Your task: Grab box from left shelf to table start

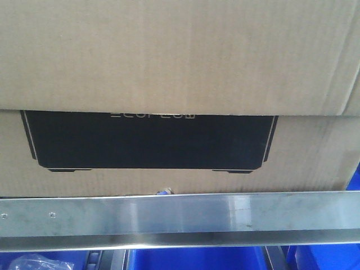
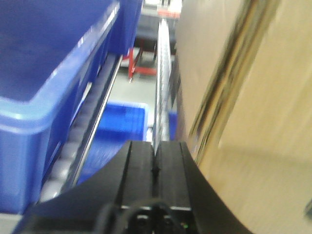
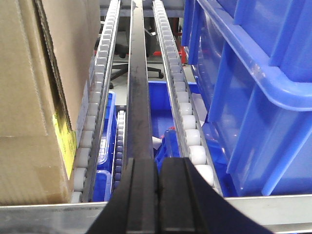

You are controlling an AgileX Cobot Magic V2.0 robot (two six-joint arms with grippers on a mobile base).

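The left claw (image 2: 155, 168) and right claw (image 3: 158, 183) are both closed, fingers pressed together, holding nothing. Just beyond runs the steel rail (image 1: 180, 216) of the shelf (image 3: 139, 97). Behind it the box (image 1: 180, 62) sits on the shelf, with white rollers (image 3: 187, 126) and blue bins (image 3: 253, 97) beside it.

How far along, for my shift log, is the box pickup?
Done: the left end effector and right end effector, both shut, flank the box. In hand: no lift; whether they press its sides is unclear. Remaining: the box sits on the shelf behind the steel rail; pulling it out and reaching the table, not in view.
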